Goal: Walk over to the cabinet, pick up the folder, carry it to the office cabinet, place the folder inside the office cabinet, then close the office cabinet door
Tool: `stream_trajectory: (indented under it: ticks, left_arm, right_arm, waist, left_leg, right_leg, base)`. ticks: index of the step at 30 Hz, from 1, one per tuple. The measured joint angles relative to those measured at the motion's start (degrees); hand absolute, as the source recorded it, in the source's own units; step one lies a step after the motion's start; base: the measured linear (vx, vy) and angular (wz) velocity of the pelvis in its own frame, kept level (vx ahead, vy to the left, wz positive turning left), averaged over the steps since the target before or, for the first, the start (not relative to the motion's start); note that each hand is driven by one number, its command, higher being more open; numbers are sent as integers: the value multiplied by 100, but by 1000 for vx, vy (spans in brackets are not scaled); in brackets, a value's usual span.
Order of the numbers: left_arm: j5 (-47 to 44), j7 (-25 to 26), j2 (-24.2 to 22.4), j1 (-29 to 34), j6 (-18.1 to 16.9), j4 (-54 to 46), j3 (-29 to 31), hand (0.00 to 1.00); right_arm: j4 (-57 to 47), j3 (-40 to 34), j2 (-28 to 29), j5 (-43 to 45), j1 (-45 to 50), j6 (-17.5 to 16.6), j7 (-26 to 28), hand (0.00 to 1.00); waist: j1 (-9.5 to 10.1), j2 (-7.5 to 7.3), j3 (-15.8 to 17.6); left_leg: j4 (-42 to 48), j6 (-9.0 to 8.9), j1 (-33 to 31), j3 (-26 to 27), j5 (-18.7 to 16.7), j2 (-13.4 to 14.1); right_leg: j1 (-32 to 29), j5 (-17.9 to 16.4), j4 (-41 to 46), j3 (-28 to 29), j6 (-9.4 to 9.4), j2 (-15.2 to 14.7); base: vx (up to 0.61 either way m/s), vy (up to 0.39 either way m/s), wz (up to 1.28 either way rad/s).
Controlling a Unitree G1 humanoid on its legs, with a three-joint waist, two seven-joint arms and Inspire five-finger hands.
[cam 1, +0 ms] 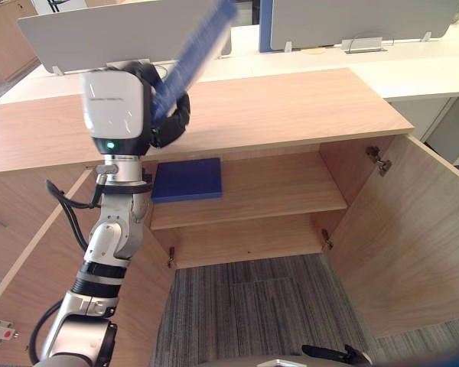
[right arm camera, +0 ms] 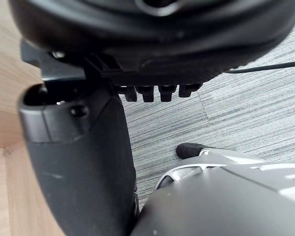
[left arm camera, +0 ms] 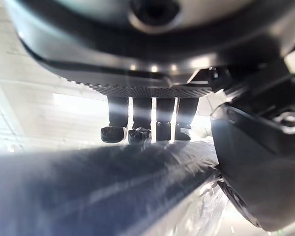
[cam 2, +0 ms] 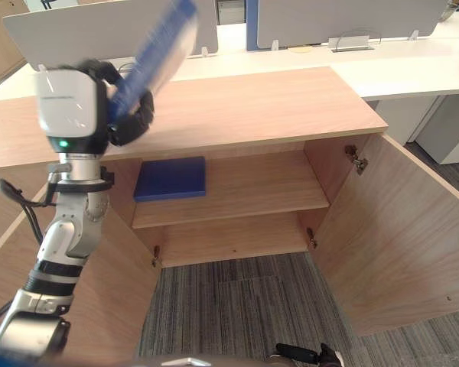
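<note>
The robot's left robot hand (cam 1: 171, 116) is raised above the top board (cam 1: 291, 107) of the light wooden office cabinet (cam 1: 344, 134). It is clamped on the blue flat folder (cam 1: 200, 44), which slants up and away from it over the back edge of the board. In the left wrist view the fingers (left arm camera: 137, 132) curl down onto one face of the folder (left arm camera: 98, 187) and the thumb (left arm camera: 255, 162) presses from the other side. This pinches it near one end, and that is probably why so much of it sticks out free beyond the grip.

The height looks purposeful. Carried above the board, the folder clears the cabinet's front edge, but it must come down and forward before it can enter the opening.

Both cabinet doors stand wide, the right-hand door (cam 1: 413, 245) swung out over the grey striped carpet (cam 1: 245, 306) and the left-hand door (cam 1: 23, 229) beside the raised arm. The way in is therefore open. The upper wooden shelf (cam 1: 283, 191) already carries a dark-blue flat rectangular pad (cam 1: 187, 180) at its left end. The bare stretch to the right of that pad seems the easier landing place. The lower shelf below is partly hidden.

The right robot hand (right arm camera: 78, 162) hangs low over the carpet near the right-hand door, with nothing seen in it. I cannot tell whether it is open or closed. By my judgement it is kept out of the way for now and sits well placed to push that door shut later. The placing and the closing are not yet done.
</note>
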Motion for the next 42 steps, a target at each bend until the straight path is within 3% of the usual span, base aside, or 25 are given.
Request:
stream_trajectory:
  ticks: [6,15,19,22,24,25,26,29,31,34,39,42]
  left_arm:
    - [-56,582,-88,0,115,-662,114,0]
    - [-58,714,-205,53,130,-787,154,0]
    - [-106,714,-630,156,112,-808,156,0]
    - [-819,694,-1396,601,-44,-1119,146,0]
    - [-1897,569,-1763,959,-416,-1258,130,0]
    - [-2347,467,-1798,1020,-552,-1257,107,0]
    - [-3395,167,-1797,1076,-834,-1259,102,0]
    - [-4898,-263,-1799,1296,-1276,-1260,92,0]
    - [-6571,-728,-1870,1710,-1698,-1310,89,0]
    - [-7559,-955,-2164,2374,-1736,-1679,96,0]
    - [-8112,-1192,-2279,3284,-1743,-1856,81,0]
    - [-8330,-1318,-2372,3703,-1743,-1980,16,0]
  right_arm:
    - [255,-121,-67,-42,-130,-7,-25,100]
    - [376,-219,-101,-45,-145,-12,-24,100]
    - [399,-218,-103,-45,-146,-13,-34,100]
    - [402,-223,-101,-36,-144,-11,-51,100]
    - [404,-224,-100,25,-136,-1,-69,100]
    - [403,-224,-99,46,-131,2,-83,100]
    - [388,-212,-99,405,-131,-14,-106,100]
    - [155,-118,-57,1099,13,-15,-182,100]
    - [-752,65,89,1897,422,-42,-367,100]
    - [-2667,75,639,2281,974,-85,-732,100]
    - [-5712,581,1096,2209,1522,-259,-1417,100]
    - [-7268,769,1119,1035,1644,-260,-1919,100]
  waist:
    - [102,70,-56]
    - [133,118,-171]
    - [139,114,-180]
    - [137,112,-185]
    - [138,107,-189]
    - [140,103,-191]
    - [148,95,-200]
    - [147,86,-243]
    - [103,81,-297]
    - [63,75,-307]
    - [0,43,-406]
    - [18,-12,-441]
  left_leg:
    - [3,-4,58,-7,-3,34]
    - [63,-5,-27,-35,-2,60]
    - [75,-5,-24,-44,-2,56]
    - [79,-5,-26,-45,-3,51]
    - [84,-5,-26,-44,-3,54]
    - [85,-5,-28,-43,-3,55]
    - [85,-5,-31,-40,-3,56]
    - [83,-5,-25,-7,-3,55]
    - [71,-5,9,60,-3,59]
    - [9,-32,113,221,-13,108]
    - [50,-124,108,347,-64,143]
    - [87,-142,72,354,-79,141]
  right_leg:
    - [-180,-331,540,26,-24,-60]
    - [-375,-518,874,21,-59,-95]
    - [-374,-547,930,15,-65,-111]
    - [-374,-554,935,15,-64,-121]
    - [-372,-554,940,15,-64,-121]
    - [-371,-554,945,15,-64,-121]
    - [-367,-554,950,15,-63,-121]
    - [-362,-551,947,29,-62,-120]
    - [-372,-545,943,84,-63,-105]
    - [-368,-477,864,213,-88,-13]
    - [-325,-304,633,299,-71,50]
    - [-304,-228,527,306,-58,57]
  base:
    - [0,0,0]
    - [4,-25,1]
    - [5,-17,1]
    - [0,0,0]
    - [0,0,0]
    - [0,0,0]
    - [0,0,0]
    - [1,-4,-2]
    - [16,-16,-14]
    - [11,-10,-25]
    - [-15,5,-12]
    - [-8,6,-1]
